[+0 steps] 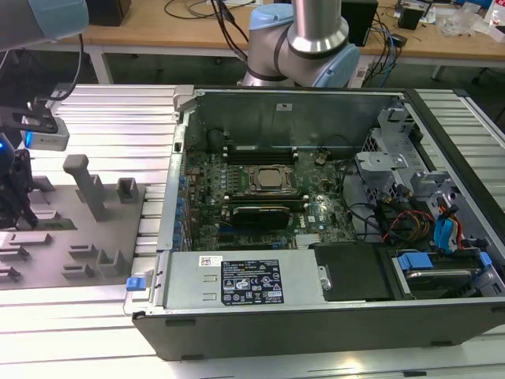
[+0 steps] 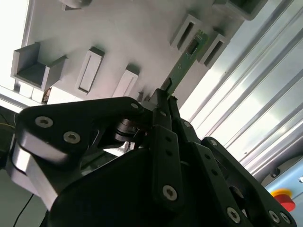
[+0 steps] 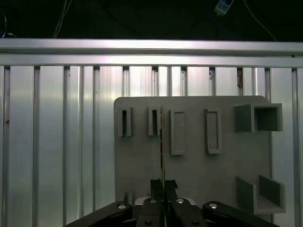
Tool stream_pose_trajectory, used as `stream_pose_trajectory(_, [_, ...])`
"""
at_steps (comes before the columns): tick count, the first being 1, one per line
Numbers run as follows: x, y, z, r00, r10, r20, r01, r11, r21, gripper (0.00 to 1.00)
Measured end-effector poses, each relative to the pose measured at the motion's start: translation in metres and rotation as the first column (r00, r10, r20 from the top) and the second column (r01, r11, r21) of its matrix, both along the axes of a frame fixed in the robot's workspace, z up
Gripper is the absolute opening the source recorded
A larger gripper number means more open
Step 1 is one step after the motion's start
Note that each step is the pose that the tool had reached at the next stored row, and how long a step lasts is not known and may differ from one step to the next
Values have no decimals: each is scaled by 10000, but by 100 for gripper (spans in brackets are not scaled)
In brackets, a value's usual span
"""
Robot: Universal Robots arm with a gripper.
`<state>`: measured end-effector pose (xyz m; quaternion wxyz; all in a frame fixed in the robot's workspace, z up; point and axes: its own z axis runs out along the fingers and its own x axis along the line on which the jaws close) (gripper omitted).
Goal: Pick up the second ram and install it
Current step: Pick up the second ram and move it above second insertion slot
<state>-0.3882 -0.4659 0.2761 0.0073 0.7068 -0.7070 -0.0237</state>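
The second ram (image 2: 187, 56) is a narrow green stick, seen edge-on as a thin line (image 3: 162, 142) in the first wrist view. My gripper (image 2: 164, 96) is shut on its near end, black fingertips (image 3: 156, 185) pressed on both faces. The stick's far end lies between two slotted grey blocks (image 2: 183, 31) of the fixture plate. In the exterior view the gripper (image 1: 16, 197) hangs over that grey plate (image 1: 71, 237) at the exterior view's left, beside the open computer case (image 1: 316, 316).
The grey plate carries several raised holders and an upright post (image 1: 85, 185). The motherboard (image 1: 260, 197) in the case shows a processor socket (image 1: 264, 179) with dark slots on either side. A ribbed aluminium table (image 1: 118, 118) lies underneath, with cables and drive bays (image 1: 426, 221) inside the case.
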Motion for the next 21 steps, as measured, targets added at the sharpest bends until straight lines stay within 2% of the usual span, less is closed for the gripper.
stream_pose_trajectory(1, [0,3,50,10000,0,0,0,10000,0,13])
stream_pose_trajectory(7, [0,8,150,10000,0,-1,0,10000,-2,13])
stream_pose_trajectory(11, [0,10,241,10000,0,0,0,10000,-2,13])
stream_pose_trajectory(13, [0,20,457,10000,0,-5,0,10000,-2,13])
stream_pose_trajectory(21, [0,26,586,10000,0,-6,0,10000,-2,13])
